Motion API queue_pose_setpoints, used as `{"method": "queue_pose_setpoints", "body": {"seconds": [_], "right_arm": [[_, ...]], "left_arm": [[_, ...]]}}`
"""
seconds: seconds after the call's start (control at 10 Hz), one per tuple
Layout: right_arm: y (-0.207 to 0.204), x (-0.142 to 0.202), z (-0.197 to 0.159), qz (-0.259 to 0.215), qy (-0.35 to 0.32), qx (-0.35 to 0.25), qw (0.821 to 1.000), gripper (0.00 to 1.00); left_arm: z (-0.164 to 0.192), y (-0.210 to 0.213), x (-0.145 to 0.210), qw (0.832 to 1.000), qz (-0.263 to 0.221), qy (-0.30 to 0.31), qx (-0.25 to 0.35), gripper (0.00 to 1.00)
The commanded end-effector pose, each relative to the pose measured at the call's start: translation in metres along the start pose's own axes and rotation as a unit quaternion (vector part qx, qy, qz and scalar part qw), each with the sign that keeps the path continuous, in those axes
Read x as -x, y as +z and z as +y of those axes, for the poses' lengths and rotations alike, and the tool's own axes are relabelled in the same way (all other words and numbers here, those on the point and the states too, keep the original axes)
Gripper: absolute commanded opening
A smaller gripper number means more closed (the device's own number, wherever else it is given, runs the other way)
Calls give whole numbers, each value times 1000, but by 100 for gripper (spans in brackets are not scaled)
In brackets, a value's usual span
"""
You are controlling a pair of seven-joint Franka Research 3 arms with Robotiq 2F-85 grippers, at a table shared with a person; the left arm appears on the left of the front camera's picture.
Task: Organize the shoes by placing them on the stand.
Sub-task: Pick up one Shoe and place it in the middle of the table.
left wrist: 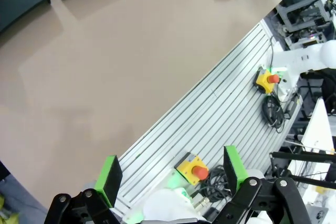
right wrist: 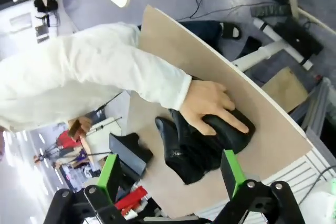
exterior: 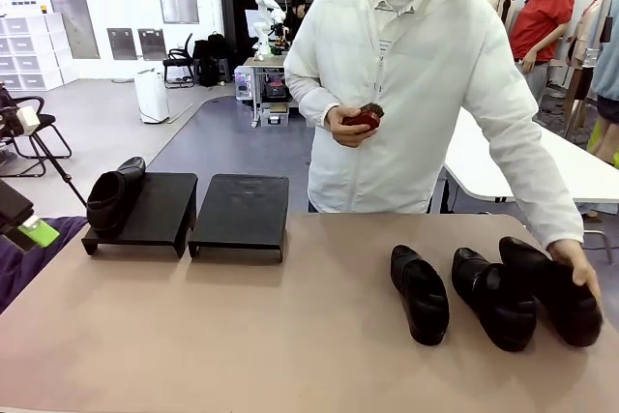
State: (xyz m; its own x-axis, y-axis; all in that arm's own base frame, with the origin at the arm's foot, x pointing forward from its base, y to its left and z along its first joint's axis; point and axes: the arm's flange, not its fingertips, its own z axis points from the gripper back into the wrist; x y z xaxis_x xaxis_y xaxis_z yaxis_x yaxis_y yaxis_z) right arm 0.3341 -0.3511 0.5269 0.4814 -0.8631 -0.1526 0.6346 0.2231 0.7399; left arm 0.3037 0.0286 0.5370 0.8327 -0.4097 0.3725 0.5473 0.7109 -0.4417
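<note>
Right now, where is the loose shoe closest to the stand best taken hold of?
Probably across the sides of the shoe, near its opening at the far end, coming from above: it sits upright on its sole, narrow enough there, clear of the next shoe.

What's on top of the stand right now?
One black shoe rests on the left platform; the right platform is bare. The surface under the shoe is hidden.
</note>
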Motion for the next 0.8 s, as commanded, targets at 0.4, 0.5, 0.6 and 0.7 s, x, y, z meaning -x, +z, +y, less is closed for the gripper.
{"method": "queue_pose_setpoints", "body": {"seconds": [0.4, 0.5, 0.6, 0.7], "right_arm": [[-15, 14, 14, 17, 35, 12, 999, 100], [-34, 42, 34, 39, 70, 21, 997, 100], [-56, 71, 55, 67, 99, 41, 992, 100], [-89, 117, 81, 83, 132, 81, 984, 100]], "left_arm": [[2, 1, 0, 1000, -2, -7, 7, 100], [2, 1, 0, 1000, -2, -7, 7, 100], [2, 1, 0, 1000, -2, -7, 7, 100], [2, 1, 0, 1000, -2, -7, 7, 100]]}}
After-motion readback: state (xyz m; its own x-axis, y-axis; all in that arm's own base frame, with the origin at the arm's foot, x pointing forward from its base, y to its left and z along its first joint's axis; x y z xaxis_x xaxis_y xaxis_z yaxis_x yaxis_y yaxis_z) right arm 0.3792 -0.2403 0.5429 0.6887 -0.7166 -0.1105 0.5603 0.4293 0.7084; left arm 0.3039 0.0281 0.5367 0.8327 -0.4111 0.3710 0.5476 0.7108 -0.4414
